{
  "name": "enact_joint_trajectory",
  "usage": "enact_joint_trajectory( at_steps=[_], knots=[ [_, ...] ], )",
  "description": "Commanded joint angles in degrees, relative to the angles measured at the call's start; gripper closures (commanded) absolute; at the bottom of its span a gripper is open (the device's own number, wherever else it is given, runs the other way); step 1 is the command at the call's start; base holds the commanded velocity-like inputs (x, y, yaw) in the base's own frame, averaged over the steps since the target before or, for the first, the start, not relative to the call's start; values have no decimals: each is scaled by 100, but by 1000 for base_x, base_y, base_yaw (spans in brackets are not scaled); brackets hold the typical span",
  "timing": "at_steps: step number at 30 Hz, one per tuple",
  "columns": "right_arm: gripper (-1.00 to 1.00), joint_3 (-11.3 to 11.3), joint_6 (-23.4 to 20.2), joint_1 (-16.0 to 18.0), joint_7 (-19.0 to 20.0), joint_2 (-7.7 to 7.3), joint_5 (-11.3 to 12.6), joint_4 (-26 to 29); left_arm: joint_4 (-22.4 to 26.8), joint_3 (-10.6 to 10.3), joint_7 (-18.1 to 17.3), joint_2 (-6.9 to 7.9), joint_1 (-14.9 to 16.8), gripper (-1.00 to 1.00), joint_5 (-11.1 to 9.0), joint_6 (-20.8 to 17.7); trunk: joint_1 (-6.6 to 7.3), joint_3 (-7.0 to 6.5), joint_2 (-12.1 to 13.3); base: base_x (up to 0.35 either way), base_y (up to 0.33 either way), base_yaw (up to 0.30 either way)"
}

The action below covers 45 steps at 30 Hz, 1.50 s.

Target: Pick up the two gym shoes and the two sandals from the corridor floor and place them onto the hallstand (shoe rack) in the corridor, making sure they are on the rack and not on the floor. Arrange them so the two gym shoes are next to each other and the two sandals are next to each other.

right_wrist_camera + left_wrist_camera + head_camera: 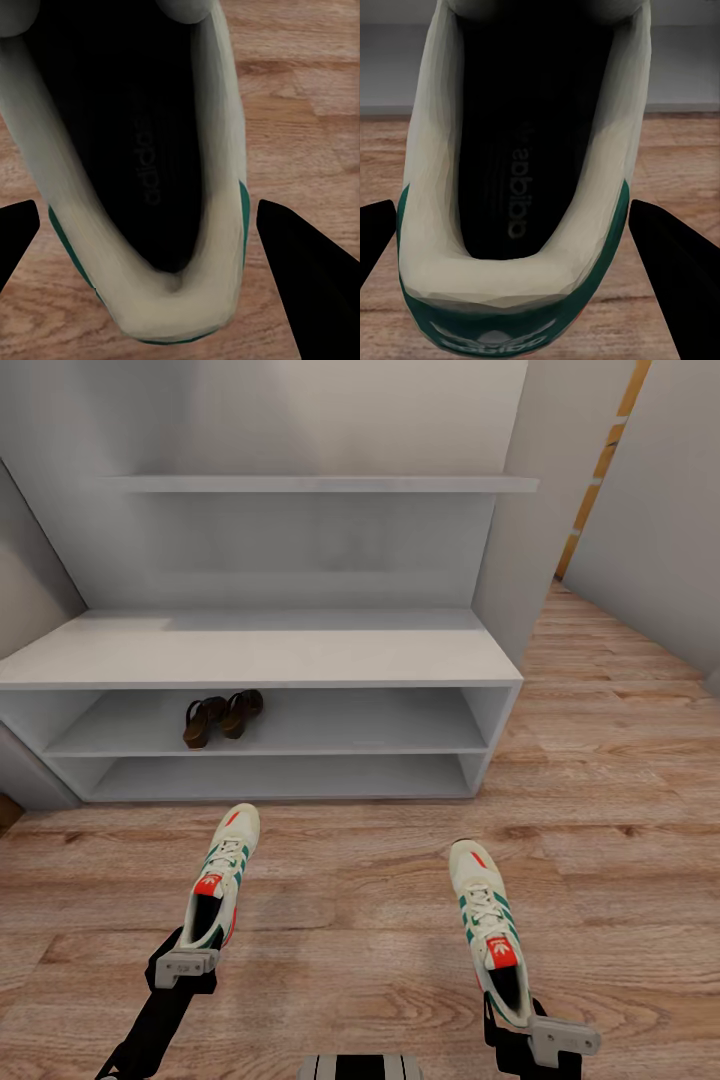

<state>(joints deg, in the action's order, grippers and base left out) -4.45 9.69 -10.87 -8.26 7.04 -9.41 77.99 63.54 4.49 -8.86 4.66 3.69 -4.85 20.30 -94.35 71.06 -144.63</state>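
Two white gym shoes with green stripes are in front of the hallstand (260, 652), toes pointing towards it. My left gripper (193, 958) is shut on the heel of the left gym shoe (222, 880). In the left wrist view its dark fingers (675, 285) press both sides of that heel (521, 296). At the lower right, my right gripper (522, 1018) is shut on the heel of the right gym shoe (487, 925), and its fingers (311, 277) flank the heel (180, 307). The two brown sandals (222, 717) sit side by side on the hallstand's upper tier, left of centre.
The hallstand has a wide flat top, a lower tier (280, 780), and a high shelf (320, 484) on its back panel. Grey walls close in on both sides. Wood plank corridor floor (610, 760) runs past the rack to the right.
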Motion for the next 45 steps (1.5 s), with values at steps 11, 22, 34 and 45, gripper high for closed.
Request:
enact_joint_trajectory(
  at_steps=[11, 22, 34, 45],
  knots=[
    [100, 2, 6, 1, 0, 7, 29, -1, 5, 7, 5, -3, 0, 100, -58, -31, 0, 0, 0, 13, -9, 0],
    [100, 5, 7, -2, -6, 16, 28, 13, 1, 16, -1, -1, 8, 100, -53, -4, 0, 0, 0, 137, -79, 0],
    [100, 20, -55, 75, -26, 37, 26, 15, 0, 0, -2, -1, 9, 100, -31, -6, 0, 0, 0, 7, -4, 0],
    [100, 124, -2726, 2419, -249, 63, -15, 87, 32, 5, -25, 5, 9, 100, -25, -6, 0, 0, 0, 0, 0, 0]
  ],
)
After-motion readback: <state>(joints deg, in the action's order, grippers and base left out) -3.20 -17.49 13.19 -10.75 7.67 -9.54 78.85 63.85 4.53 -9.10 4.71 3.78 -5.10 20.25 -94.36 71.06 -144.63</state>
